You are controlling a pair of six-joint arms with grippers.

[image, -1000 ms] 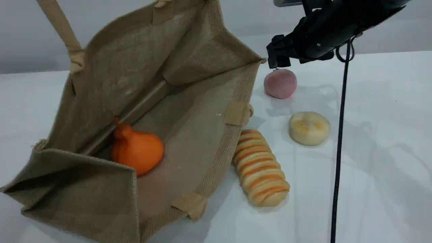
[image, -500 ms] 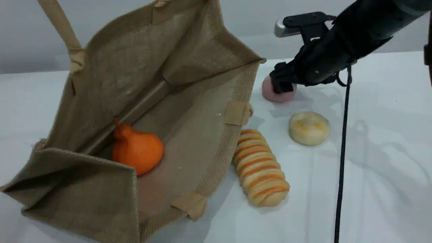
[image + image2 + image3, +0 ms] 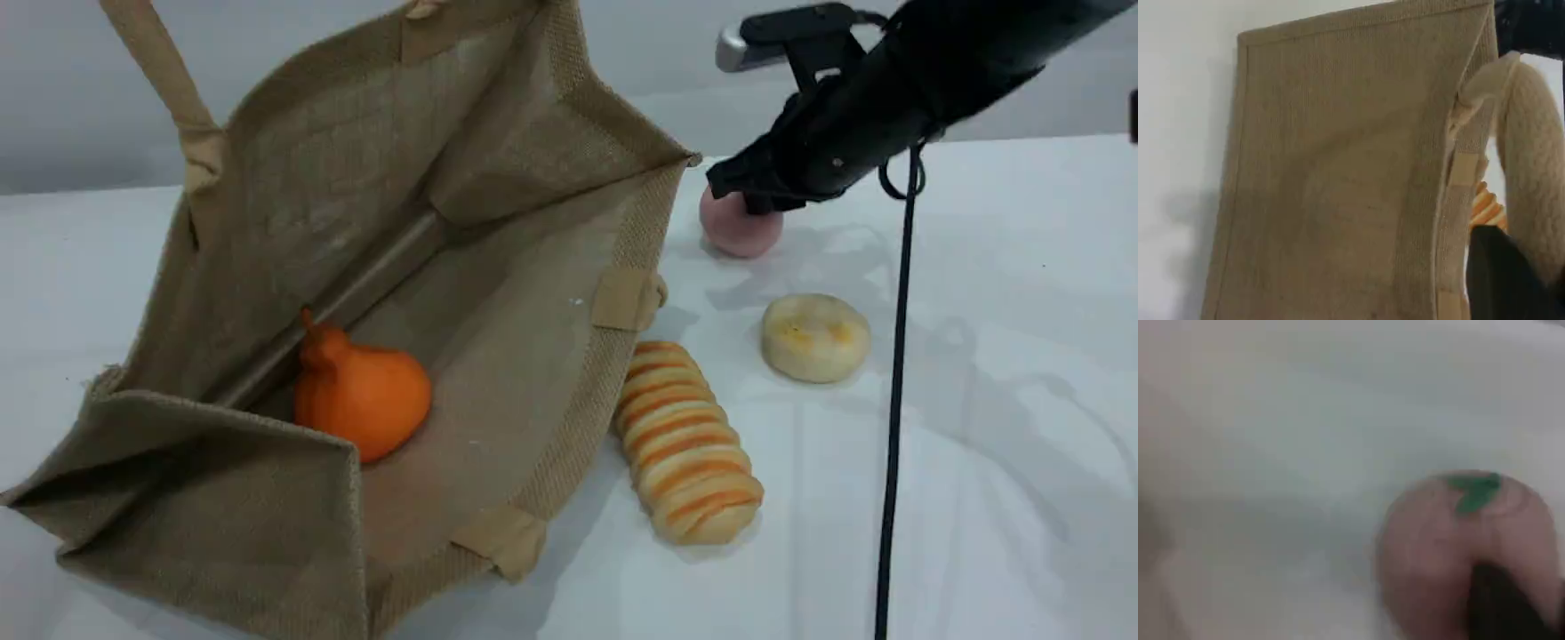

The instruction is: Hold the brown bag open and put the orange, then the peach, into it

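The brown bag point(image 3: 338, 178) lies tipped on the left of the table with its mouth wide open toward the camera. Its rope handle point(image 3: 156, 62) runs up out of the picture. In the left wrist view my left gripper point(image 3: 1501, 280) is shut on that handle point(image 3: 1535, 167), beside the bag's woven wall point(image 3: 1338, 187). The orange point(image 3: 364, 396) rests inside the bag on its lower wall. The pink peach point(image 3: 738, 233) sits on the table just right of the bag's mouth. My right gripper point(image 3: 756, 191) is shut on its top, one dark fingertip point(image 3: 1505, 600) lying against the peach point(image 3: 1438, 553).
An orange-striped bread loaf point(image 3: 685, 440) lies along the bag's right rim. A pale yellow round cake point(image 3: 815, 338) sits in front of the peach. A black cable point(image 3: 893, 400) hangs from the right arm down across the table.
The right gripper came down from above the peach onto it and closed. The bag, the orange and the left gripper stayed put.
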